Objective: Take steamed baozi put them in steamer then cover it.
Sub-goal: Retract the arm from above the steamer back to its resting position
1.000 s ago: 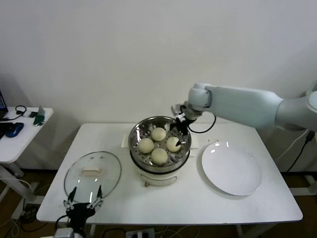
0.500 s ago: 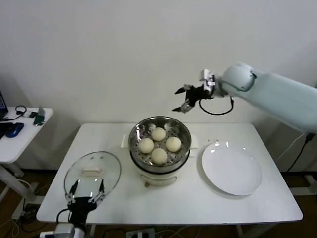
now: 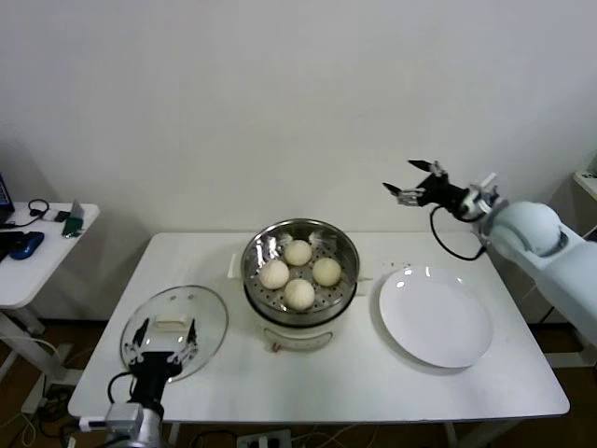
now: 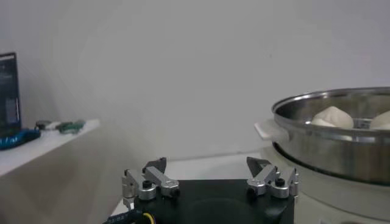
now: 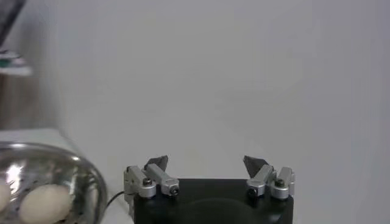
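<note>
Four off-white steamed baozi (image 3: 298,273) lie inside the shiny steel steamer (image 3: 300,235) at the table's middle; two of the baozi (image 4: 332,116) and the steamer's rim (image 4: 329,131) show in the left wrist view. The clear glass cover (image 3: 207,317) lies flat on the table at the front left. My left gripper (image 3: 165,335) is open and empty, raised over the cover. My right gripper (image 3: 408,182) is open and empty, raised in the air to the right of the steamer, above the table's back edge. Two baozi (image 5: 44,203) show in the right wrist view.
A flat white plate (image 3: 436,317) lies to the right of the steamer. A small side table (image 3: 37,257) with dark gadgets stands at the far left. A white wall is behind the table.
My right gripper has risen from the steamer and swung away to the right. My left gripper has risen a little over the cover.
</note>
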